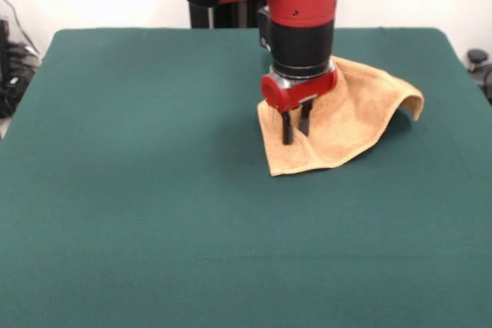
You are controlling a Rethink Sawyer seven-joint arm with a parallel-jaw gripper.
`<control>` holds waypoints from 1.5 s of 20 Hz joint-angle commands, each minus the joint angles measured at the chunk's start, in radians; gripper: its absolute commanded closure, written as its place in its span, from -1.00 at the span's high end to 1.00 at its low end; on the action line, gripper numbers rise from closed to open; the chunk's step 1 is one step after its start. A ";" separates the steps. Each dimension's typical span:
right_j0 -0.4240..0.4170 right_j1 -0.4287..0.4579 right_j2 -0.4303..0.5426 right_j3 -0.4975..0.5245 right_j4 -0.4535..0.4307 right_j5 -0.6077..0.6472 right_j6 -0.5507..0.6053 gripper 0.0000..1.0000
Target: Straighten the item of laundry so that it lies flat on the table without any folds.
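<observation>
The tan terry towel [346, 124] lies on the dark green table [154, 190], right of centre and toward the far side. It is not flat: its right corner [413, 103] stands up in a raised fold, and its near left corner comes to a point at the front. My gripper [296, 137] hangs straight down from the red arm over the towel's left part. Its two black fingers [287, 128] are a little apart, with their tips at the cloth. A ridge of cloth stands up between them. The arm hides the towel's far left part.
The green table stretches wide to the left and front of the towel. Its right edge [469, 113] is close to the towel's raised corner. Dark equipment stands off the table at both sides.
</observation>
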 commanded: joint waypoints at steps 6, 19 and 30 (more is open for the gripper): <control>0.048 0.046 0.045 -0.047 -0.075 -0.022 -0.043 -1.00; 0.044 -0.012 0.100 -0.248 -0.106 0.174 -0.277 -1.00; -0.076 0.034 0.186 -0.351 -0.101 0.329 -0.542 -1.00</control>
